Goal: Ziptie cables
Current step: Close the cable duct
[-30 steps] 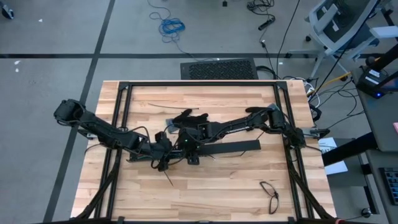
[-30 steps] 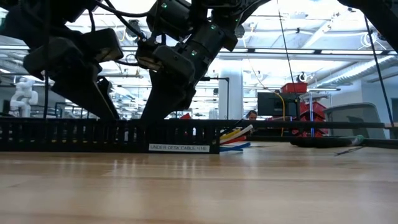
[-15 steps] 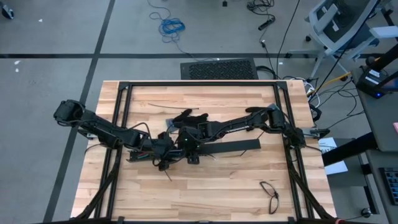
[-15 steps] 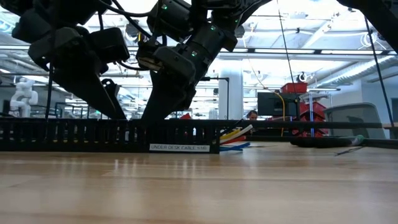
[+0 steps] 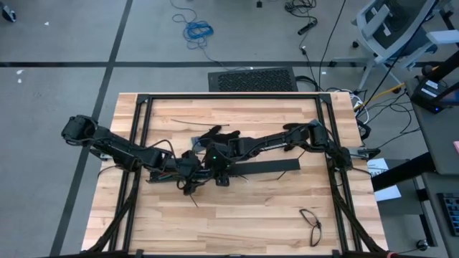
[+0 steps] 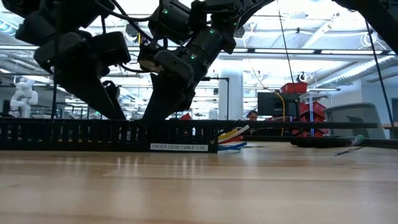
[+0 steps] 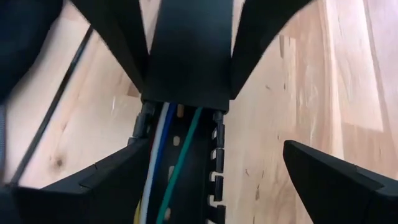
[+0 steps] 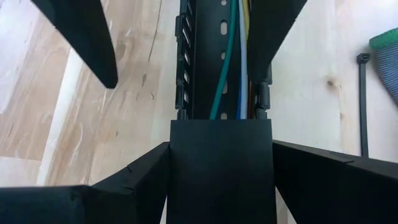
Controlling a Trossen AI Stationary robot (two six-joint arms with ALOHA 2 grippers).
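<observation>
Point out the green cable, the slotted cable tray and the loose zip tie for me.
green cable [image 8: 222, 78]: right wrist view, middle of its visible run.
slotted cable tray [image 6: 93, 135]: low view, its slotted side wall.
loose zip tie [image 8: 362, 102]: right wrist view, upper strap near its head.

The cables [image 8: 231, 56], green, white, blue and yellow, lie side by side, running straight toward 12 o'clock.

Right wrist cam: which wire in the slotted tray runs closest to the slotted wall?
The green wire. It lies on the side of the slotted wall, bending toward it; the white wire and yellow wire run on its far side.
</observation>
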